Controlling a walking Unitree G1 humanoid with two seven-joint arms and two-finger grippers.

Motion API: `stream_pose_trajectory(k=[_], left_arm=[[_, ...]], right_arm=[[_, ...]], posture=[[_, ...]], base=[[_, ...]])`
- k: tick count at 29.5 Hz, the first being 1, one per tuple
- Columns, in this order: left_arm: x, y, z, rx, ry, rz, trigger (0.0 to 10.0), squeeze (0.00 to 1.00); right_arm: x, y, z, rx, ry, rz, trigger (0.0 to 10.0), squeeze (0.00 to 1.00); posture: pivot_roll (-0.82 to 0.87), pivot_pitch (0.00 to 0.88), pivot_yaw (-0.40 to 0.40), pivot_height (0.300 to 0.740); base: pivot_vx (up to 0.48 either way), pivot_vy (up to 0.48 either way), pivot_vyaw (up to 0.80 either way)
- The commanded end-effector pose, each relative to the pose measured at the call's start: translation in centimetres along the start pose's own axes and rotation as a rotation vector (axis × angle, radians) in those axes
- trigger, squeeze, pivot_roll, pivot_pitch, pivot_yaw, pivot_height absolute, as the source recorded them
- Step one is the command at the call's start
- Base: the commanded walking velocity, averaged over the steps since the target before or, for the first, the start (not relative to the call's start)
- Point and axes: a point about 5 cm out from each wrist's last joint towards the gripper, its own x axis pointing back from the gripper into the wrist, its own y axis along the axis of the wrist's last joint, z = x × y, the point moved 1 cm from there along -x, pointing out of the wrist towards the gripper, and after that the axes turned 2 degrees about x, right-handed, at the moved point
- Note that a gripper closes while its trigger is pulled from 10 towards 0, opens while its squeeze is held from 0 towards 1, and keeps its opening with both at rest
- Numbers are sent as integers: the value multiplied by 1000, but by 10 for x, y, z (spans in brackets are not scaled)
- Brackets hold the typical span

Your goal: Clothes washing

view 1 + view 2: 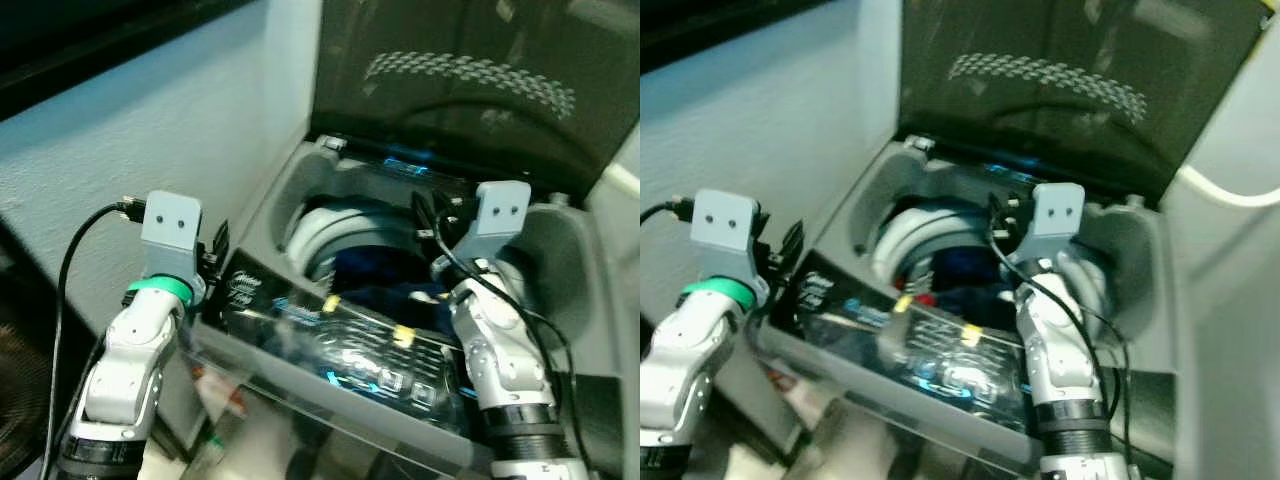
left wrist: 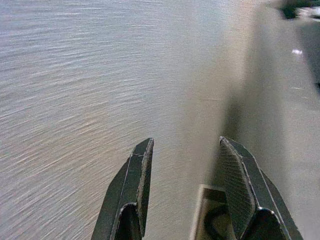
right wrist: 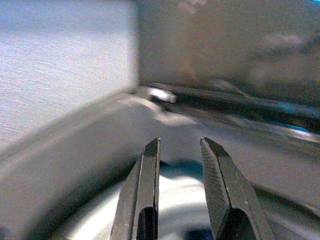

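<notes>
The dark blue clothes (image 1: 375, 275) lie inside the washer drum (image 1: 310, 235), under the raised lid (image 1: 1060, 90). They should be soft, light and floppy; pinch a bunched fold. Your right claw (image 3: 179, 165) hangs over the drum, slightly spread, empty; the left claw (image 2: 185, 185) is spread beside the wall (image 1: 150, 130).

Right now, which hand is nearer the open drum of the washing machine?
The right hand: it hangs over the drum, fingers apart and empty. The left hand is off the machine's left side, facing the wall, open too.
</notes>
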Motion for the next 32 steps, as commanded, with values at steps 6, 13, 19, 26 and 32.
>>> stream_pose_trajectory(k=[6,13,19,26,32], left_arm=[[2,-3,-3,-5,-21,19,10000,0],[3,-6,-3,-9,-18,32,10000,0],[2,-6,-2,-12,-14,35,10000,0],[1,-6,-3,-3,-8,31,10000,0],[4,-8,-3,15,0,39,10000,0]], right_arm=[[0,-2,-5,13,-17,15,10000,0],[-2,-1,-9,33,-25,18,10000,0],[-8,7,-12,54,-39,-1,10000,0],[-9,5,-10,55,-30,6,10000,0],[-11,6,-12,59,-30,11,10000,0]], posture=[[61,40,-1,740],[65,39,-2,740],[70,49,-3,740],[63,56,-13,740],[58,66,-25,740]], base=[[0,0,800],[0,0,800],[0,0,800],[0,0,800],[0,0,800]])
